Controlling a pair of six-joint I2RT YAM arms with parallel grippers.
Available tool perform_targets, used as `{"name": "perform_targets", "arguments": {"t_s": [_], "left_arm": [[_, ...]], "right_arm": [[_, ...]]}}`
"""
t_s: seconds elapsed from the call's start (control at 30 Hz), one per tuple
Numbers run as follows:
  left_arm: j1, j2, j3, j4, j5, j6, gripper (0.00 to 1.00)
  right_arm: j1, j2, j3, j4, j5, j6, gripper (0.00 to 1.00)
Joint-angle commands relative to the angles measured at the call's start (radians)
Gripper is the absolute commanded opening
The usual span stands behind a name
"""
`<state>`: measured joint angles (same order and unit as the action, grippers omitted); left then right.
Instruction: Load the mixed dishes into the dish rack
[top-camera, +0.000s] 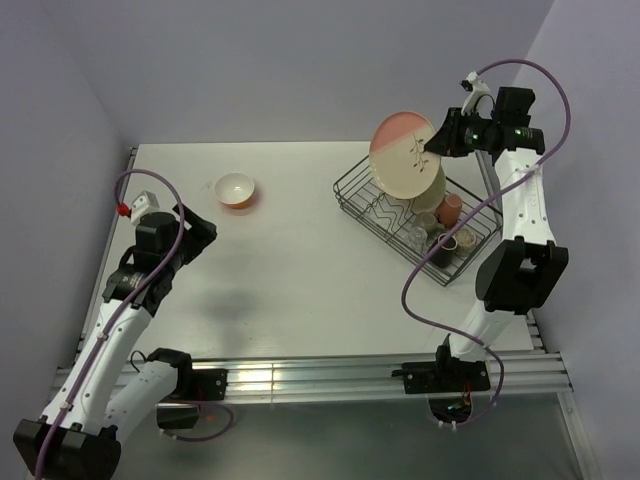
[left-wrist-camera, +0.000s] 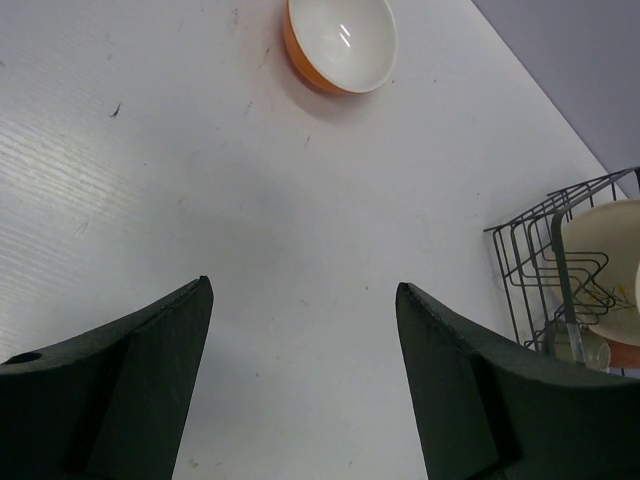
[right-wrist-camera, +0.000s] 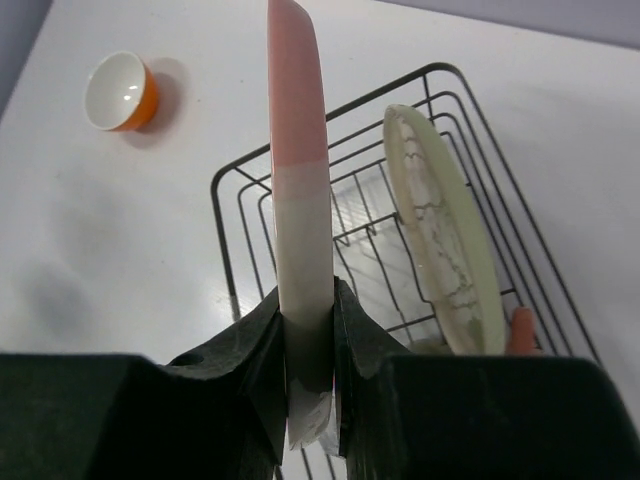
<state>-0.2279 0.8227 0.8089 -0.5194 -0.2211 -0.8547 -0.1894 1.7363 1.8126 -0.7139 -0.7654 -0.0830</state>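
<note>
My right gripper (top-camera: 438, 140) is shut on the rim of the pink-cream plate (top-camera: 403, 155) and holds it on edge above the dish rack (top-camera: 352, 200). In the right wrist view the plate (right-wrist-camera: 297, 150) stands edge-on between my fingers (right-wrist-camera: 262, 330), over the rack's left part (right-wrist-camera: 226, 230). The cream-green plate (right-wrist-camera: 440, 230) stands tilted in the rack to its right. The orange bowl (top-camera: 236, 190) with a white inside sits on the table at the far left, also in the left wrist view (left-wrist-camera: 340, 40). My left gripper (left-wrist-camera: 305, 290) is open and empty above bare table.
A pink cup (top-camera: 452, 208), a brown cup (top-camera: 447, 246) and a clear glass (top-camera: 415, 238) sit in the rack's near right end. The rack stands at an angle at the table's right (left-wrist-camera: 520, 270). Walls close the table at the back and on both sides.
</note>
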Motion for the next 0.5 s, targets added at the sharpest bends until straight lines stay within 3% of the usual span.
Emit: {"name": "perform_targets", "arguments": {"t_s": [0.0,0.47], "left_arm": [[0.007,-0.014,-0.020,0.044,0.019,0.005,0.80],[0.010,-0.005,-0.050,0.067,0.031,0.020,0.80]], "right_arm": [[-0.005,-0.055,0.109,-0.030,0.006,-0.129,0.00],[-0.007,0.032,0.229,-0.114,0.109,-0.319,0.00]]}}
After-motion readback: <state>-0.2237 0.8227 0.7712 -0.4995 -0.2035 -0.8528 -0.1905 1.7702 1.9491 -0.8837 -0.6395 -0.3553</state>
